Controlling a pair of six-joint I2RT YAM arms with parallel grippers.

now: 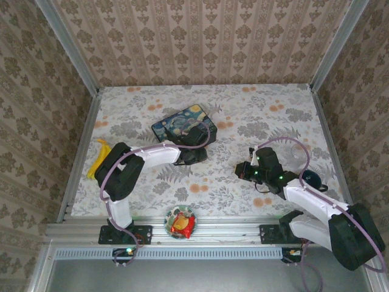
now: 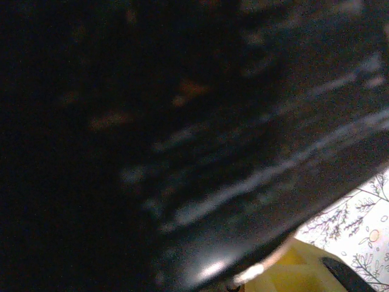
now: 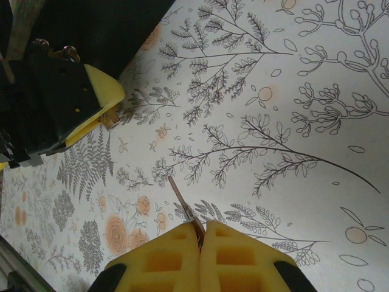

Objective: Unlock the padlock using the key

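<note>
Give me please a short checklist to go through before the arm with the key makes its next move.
1. Key gripped: ok. The key sticks out between the shut pads of the right gripper.
2. Padlock found: cannot tell. A small brass piece peeks out beside the left gripper, but it is too small to identify.
3. Left gripper's hold: cannot tell. Its wrist view is dark and blurred.
4. Key at the lock: not ok. Bare table lies between the key tip and the left gripper.
</note>
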